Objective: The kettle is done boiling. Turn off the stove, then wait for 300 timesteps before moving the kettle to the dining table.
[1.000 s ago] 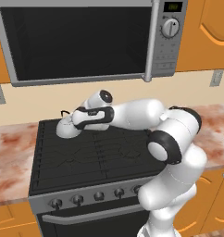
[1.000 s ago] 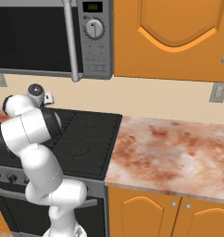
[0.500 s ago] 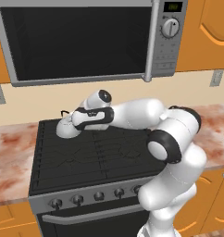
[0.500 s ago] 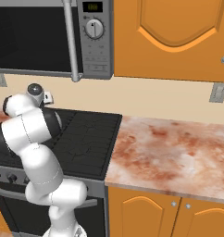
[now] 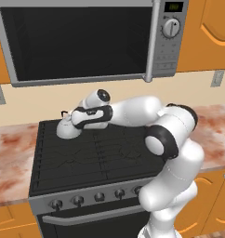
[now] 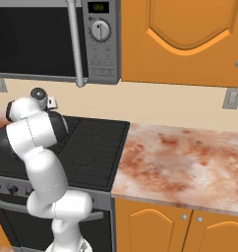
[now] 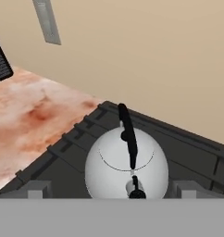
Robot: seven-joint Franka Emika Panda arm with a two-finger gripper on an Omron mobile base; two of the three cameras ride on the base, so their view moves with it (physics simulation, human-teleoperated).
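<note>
The small silver-white kettle (image 5: pixel 64 129) with its black arched handle sits on the back left burner of the black stove (image 5: pixel 91 155). My gripper (image 5: pixel 72 121) reaches in from the right at kettle height and is open. In the hand view the kettle (image 7: pixel 127 164) lies close and centred, between the two fingertips (image 7: pixel 37 190), one to each side of its body; whether they touch it I cannot tell. Its handle (image 7: pixel 128 136) runs straight away from the hand. The stove (image 6: pixel 94 147) also appears behind my arm in the right base view. The dining table is out of view.
A grey microwave (image 5: pixel 86 42) hangs low over the stove. A row of round knobs (image 5: pixel 99 197) runs along the range front. Marbled counters flank the stove on the left (image 5: pixel 12 155) and right (image 6: pixel 185 162). Orange cabinets (image 6: pixel 185 39) are above the right counter.
</note>
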